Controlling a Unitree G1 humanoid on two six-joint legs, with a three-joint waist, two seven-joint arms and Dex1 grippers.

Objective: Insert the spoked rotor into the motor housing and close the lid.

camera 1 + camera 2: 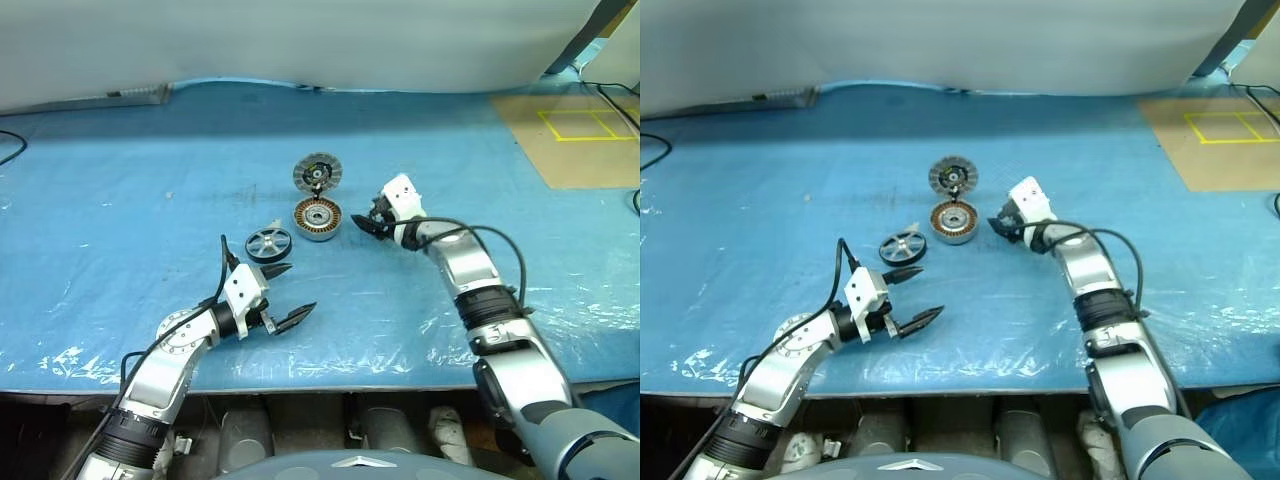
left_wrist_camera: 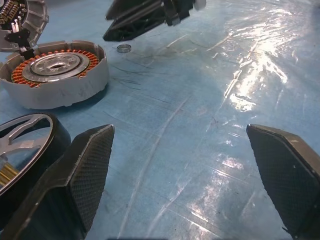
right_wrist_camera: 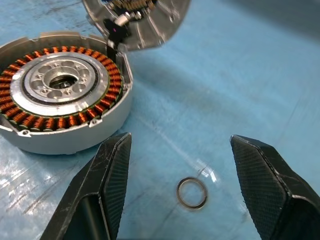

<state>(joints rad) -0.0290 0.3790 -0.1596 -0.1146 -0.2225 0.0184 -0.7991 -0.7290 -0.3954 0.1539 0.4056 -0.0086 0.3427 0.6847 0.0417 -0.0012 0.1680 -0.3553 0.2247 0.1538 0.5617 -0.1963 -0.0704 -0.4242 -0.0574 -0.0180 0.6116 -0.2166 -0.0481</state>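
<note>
Blue plastic sheet (image 1: 120,200) covered the table; the task parts sat grouped near its middle. Motor housing (image 1: 317,218): silver cup with copper windings, open-topped, flat on the sheet. Lid (image 1: 317,172): finned disc, standing tilted at the housing's far edge and joined to it by a small dark hinge piece. Spoked rotor (image 1: 268,244): lay flat just beside the housing on the robot's left, not inserted. Small metal ring (image 3: 192,193): loose on the sheet near the housing's right side, below the right gripper's spread fingers. Right gripper (image 1: 367,224): held just right of the housing, jaws parted, empty. Left gripper (image 1: 285,294): low over the sheet just nearer than the rotor, jaws wide, empty, one finger (image 2: 82,170) close beside the rotor's rim. Brown board (image 1: 580,135) with yellow tape lay at the far right corner. A black cable (image 1: 8,145) crossed the far left edge.
</note>
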